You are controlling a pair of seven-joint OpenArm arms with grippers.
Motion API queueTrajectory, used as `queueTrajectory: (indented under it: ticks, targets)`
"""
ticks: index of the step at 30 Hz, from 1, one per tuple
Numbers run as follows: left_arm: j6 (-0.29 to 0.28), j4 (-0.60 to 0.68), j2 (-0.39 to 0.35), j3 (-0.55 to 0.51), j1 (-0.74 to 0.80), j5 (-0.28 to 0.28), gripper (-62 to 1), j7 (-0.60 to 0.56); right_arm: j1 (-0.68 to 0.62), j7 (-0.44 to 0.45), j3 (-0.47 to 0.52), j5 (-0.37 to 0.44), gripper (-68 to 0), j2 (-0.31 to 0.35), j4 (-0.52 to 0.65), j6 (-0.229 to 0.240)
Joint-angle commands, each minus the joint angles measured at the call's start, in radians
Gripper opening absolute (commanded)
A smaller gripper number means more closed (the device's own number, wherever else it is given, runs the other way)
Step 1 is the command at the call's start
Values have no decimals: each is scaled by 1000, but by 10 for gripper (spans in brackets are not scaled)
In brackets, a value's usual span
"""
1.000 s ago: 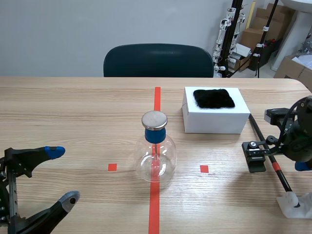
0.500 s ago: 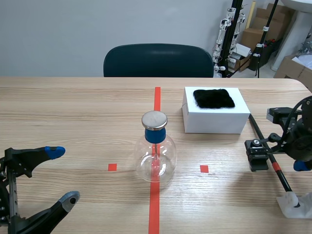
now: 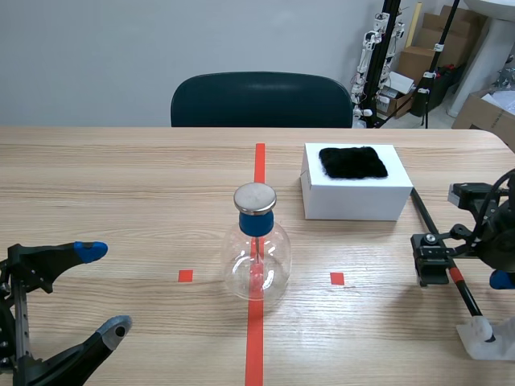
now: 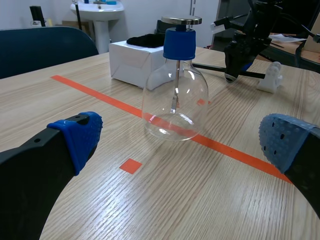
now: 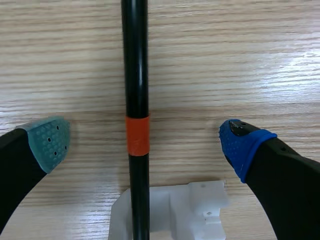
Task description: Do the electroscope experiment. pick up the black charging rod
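Far left first: left gripper (image 3: 103,288) at eight o'clock from the electroscope flask (image 3: 257,256), spread wide, nothing between the pads, well apart from the glass. Flask upright on the table (image 3: 121,177), astride the red tape line. At one o'clock from the flask, white box (image 3: 354,203) with black cloth (image 3: 352,162) on its lid.

At three o'clock from the flask, black charging rod (image 3: 426,215), not yet lifted. Slanted from beside the box's near corner toward five o'clock, near end propped on a small white stand (image 5: 170,212). Over that stretch, right gripper (image 5: 144,141), spread wide, one pad on either side of the rod and neither touching. Orange band (image 5: 137,135) level with the fingertips, rod somewhat closer to the grey-green pad than to the blue one.

Probably at the point of descending and closing. Hazards, as judged from here:
- Off-centre closing, nudging the thin round rod sideways and rolling it off the stand before a two-sided bite.
- A descent too close to the stand, catching or tipping it.
- A grip far from the rod's middle, letting the long far end droop or pivot between soft pads.
- A careless lift or swing, sweeping that far end into the box or, further round, the flask.
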Motion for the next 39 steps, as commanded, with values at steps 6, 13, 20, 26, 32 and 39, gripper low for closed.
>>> queueTrajectory:
  ticks: [6, 13, 20, 26, 32, 39]
  targets:
    - [2, 11, -6, -6, -11, -10, 14, -15, 29, -3, -3, -2, -72, 21, 5, -3]
    - [3, 11, -6, -6, -11, -10, 14, -15, 29, -3, -3, 5, -163, 21, 5, -3]
    - [11, 11, -6, -6, -8, -10, 14, -20, 29, -3, -3, 12, -245, 22, 5, -3]
    - [29, 13, -6, -6, -2, -10, 14, -27, 28, 2, -3, 35, -328, 32, 6, -3]
    - [29, 13, -6, -6, -2, -10, 14, -27, 28, 21, -3, 35, -389, 35, 8, -3]
    - [29, 13, -6, -6, -2, -10, 14, -26, 28, 34, -3, 42, -464, 38, 11, -3]
